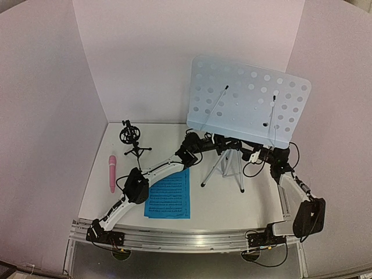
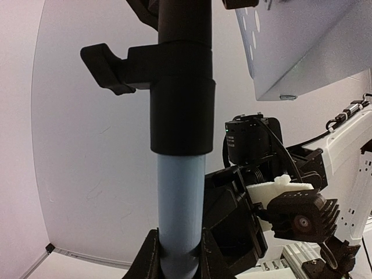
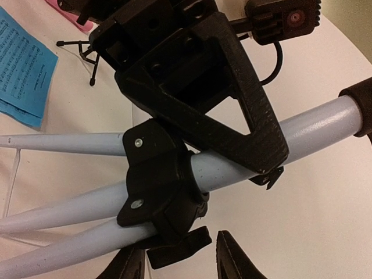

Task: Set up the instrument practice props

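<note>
The music stand stands upright at the back, its pale-blue perforated desk (image 1: 250, 102) above silver tripod legs (image 1: 224, 168). My left gripper (image 2: 180, 256) is shut on the stand's pale-blue pole (image 2: 181, 197), just under a black collar (image 2: 181, 116). In the right wrist view, the left gripper's black finger (image 3: 232, 116) presses on that pole. My right gripper (image 3: 180, 264) is open at the leg hub (image 3: 160, 186), and the black clamp lever (image 3: 177, 247) sits between its fingers with a gap on the right. Blue sheet-music pages (image 1: 170, 193) lie flat in front. The pink microphone (image 1: 112, 172) lies at the left beside the black tripod mic mount (image 1: 132, 139).
Pink walls close in the table at the back and both sides. The stand's desk (image 2: 302, 46) hangs over both wrists. Cables loop from the right arm (image 1: 290, 174) next to the tripod legs. A metal rail (image 1: 186, 238) runs along the near edge.
</note>
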You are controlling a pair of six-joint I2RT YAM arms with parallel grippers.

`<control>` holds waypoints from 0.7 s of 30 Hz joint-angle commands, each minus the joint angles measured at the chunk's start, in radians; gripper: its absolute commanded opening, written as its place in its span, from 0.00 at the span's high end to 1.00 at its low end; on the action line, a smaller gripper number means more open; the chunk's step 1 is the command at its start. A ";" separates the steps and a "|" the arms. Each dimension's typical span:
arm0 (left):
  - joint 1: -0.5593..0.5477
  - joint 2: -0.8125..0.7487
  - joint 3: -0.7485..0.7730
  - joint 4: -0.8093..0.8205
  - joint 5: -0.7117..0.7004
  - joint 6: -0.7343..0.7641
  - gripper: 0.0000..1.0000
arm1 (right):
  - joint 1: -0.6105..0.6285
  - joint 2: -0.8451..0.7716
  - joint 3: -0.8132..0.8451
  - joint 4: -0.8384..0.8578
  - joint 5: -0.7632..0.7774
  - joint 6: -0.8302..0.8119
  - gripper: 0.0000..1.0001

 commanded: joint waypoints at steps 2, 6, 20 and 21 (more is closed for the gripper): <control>0.000 0.008 0.034 -0.026 -0.015 -0.023 1.00 | 0.021 0.009 0.052 -0.097 -0.035 -0.047 0.66; 0.000 0.009 0.035 -0.025 -0.017 -0.022 1.00 | 0.022 0.014 0.070 -0.143 -0.017 -0.030 0.73; -0.001 0.007 0.040 -0.039 -0.001 -0.010 1.00 | 0.022 0.017 0.072 -0.300 -0.027 0.198 0.94; -0.001 0.007 0.042 -0.041 0.002 -0.007 1.00 | 0.023 0.009 0.060 -0.300 -0.028 0.215 0.95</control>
